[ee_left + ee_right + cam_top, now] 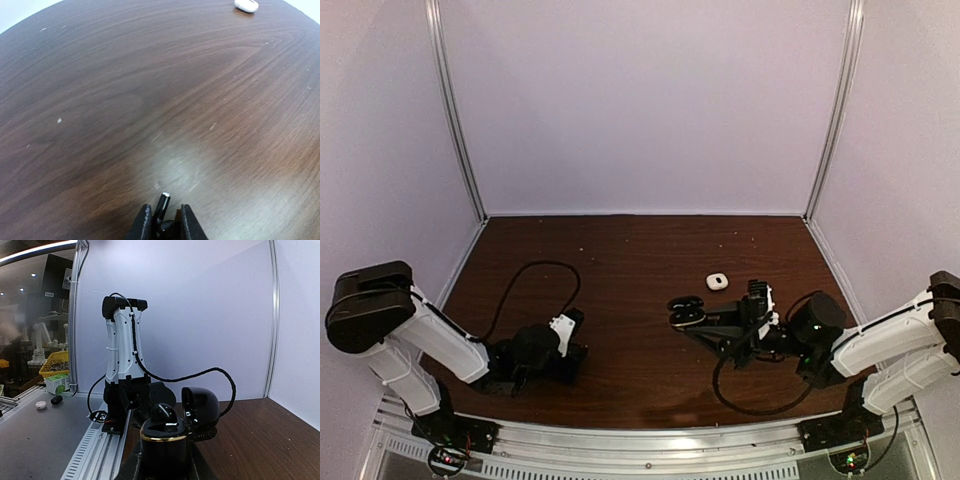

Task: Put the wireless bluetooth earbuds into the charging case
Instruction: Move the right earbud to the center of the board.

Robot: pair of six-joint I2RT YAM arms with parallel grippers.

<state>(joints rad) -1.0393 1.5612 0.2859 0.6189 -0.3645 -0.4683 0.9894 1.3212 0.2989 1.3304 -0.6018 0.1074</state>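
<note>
In the left wrist view my left gripper (165, 226) is shut on a black earbud (162, 204), whose silver-tipped stem pokes out between the fingers just above the wooden table (150, 100). From above, the left gripper (577, 320) sits low at the table's left. My right gripper (165, 467) is shut on the black charging case (165, 445), which has a gold band. The case's lid (201, 407) stands open, and another black earbud (164, 414) sits in the case. In the top view the case (685, 311) is right of centre, held by the right gripper (695, 320).
A small white pebble-like object (717, 282) lies on the table just behind the case, and shows at the far edge of the left wrist view (246, 5). Black cables (535, 270) loop from both arms. Pale walls (640, 100) enclose the table.
</note>
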